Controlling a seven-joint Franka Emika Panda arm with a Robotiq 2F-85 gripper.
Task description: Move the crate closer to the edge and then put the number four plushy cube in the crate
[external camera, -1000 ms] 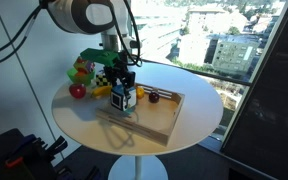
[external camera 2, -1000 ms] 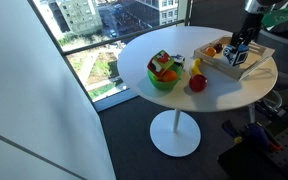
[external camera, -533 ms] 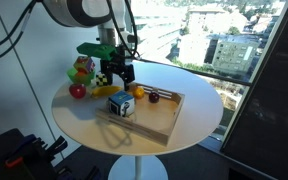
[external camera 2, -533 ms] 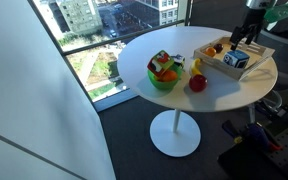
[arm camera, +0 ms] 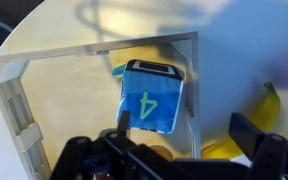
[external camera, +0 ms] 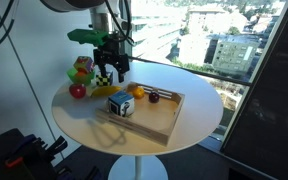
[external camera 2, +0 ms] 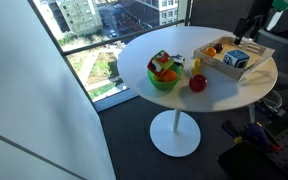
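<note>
The wooden crate lies on the round white table, and it also shows in another exterior view. The blue plushy cube with a green 4 rests inside the crate by its wall; it shows in both exterior views. My gripper hangs open and empty above the cube, clear of it, and is also seen in an exterior view. In the wrist view its fingers are apart below the cube.
A green bowl of toy fruit, a red apple and a banana lie beside the crate. An orange and a dark plum sit in the crate. A large window is on one side of the table.
My gripper let go of the cube and rose above it. The cube stays resting in the crate.
</note>
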